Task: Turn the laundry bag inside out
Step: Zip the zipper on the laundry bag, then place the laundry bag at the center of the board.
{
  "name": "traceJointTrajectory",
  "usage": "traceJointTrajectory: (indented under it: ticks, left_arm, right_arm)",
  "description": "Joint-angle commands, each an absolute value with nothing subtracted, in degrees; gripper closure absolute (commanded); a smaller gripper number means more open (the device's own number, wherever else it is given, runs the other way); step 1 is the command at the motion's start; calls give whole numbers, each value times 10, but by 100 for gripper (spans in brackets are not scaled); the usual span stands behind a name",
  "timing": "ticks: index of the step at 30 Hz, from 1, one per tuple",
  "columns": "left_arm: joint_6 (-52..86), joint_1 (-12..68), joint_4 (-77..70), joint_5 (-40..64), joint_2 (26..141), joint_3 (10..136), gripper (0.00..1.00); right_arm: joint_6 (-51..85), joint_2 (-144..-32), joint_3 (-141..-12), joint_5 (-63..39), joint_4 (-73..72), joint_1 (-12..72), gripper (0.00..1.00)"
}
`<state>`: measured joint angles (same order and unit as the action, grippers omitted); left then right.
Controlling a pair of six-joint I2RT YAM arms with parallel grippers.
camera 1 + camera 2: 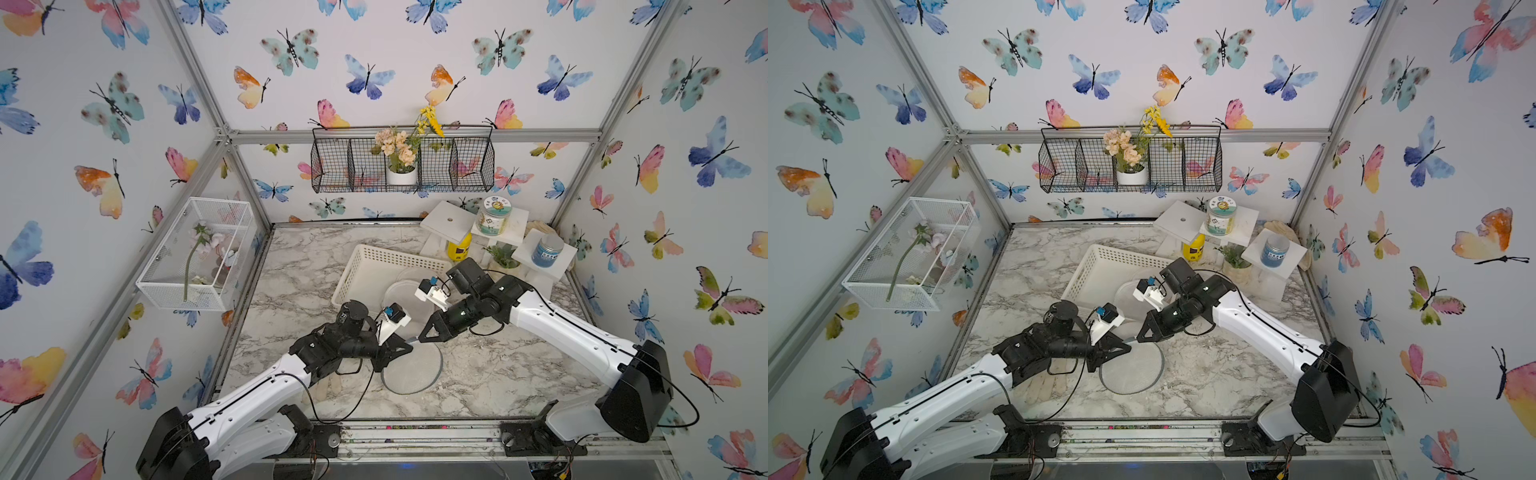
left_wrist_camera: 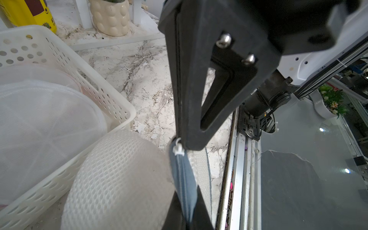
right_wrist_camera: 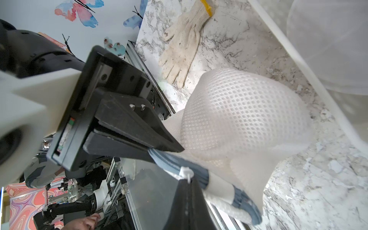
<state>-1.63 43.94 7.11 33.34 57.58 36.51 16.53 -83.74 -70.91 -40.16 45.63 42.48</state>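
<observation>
Laundry bag [image 1: 411,370] zipper edge [image 2: 183,173] spans left gripper [image 1: 409,345] to right gripper [image 1: 422,337]

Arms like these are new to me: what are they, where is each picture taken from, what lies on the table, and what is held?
These are two robot arms, each ending in a two-finger gripper. Both top views look down on the table; each wrist view rides on one arm. The left gripper and right gripper are both shut on the blue zipper edge of the mesh bag, which hangs above the marble. Behind it stands a basket holding other bags; a glove lies near the left arm.
</observation>
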Motion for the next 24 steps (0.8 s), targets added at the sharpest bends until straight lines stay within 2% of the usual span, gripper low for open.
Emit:
traceJointTrajectory:
  ticks: [1,12,13,15,17,21,24]
  left_arm:
    - [-17,438,65,368,560,359,100]
    - [-15,438,59,366,547,344,100]
    - [-14,439,58,367,546,343,100]
    - [-10,438,48,370,545,340,100]
    - [-4,438,39,376,543,337,100]
    - [5,437,26,391,538,331,100]
    - [8,437,20,403,534,325,100]
  right_arm:
    - [166,-833,-708,-356,491,413,98]
    - [171,-824,-704,-355,497,412,98]
    - [172,-824,-704,-360,494,412,94]
    - [173,-820,-710,-368,485,412,71]
    - [167,-808,-712,-360,478,413,54]
    - [139,-727,-632,-348,390,412,31]
    - [152,-650,-517,-360,283,412,24]
